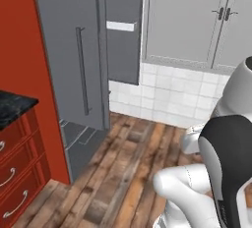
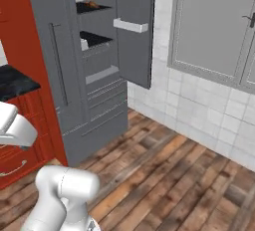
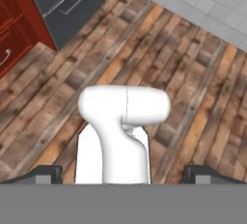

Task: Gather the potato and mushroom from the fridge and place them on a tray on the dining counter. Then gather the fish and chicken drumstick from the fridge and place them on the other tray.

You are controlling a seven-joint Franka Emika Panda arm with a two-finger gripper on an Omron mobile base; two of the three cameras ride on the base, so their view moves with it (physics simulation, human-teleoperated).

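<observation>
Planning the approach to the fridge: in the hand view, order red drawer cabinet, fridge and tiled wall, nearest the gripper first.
1. red drawer cabinet, upper left, nearest the open gripper.
2. fridge, top, just beyond the cabinet.
3. tiled wall, top right; hardly farther than the fridge, too close to call.

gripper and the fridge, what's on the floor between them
Bare wood plank floor lies between the open gripper and the fridge in the hand view.
</observation>
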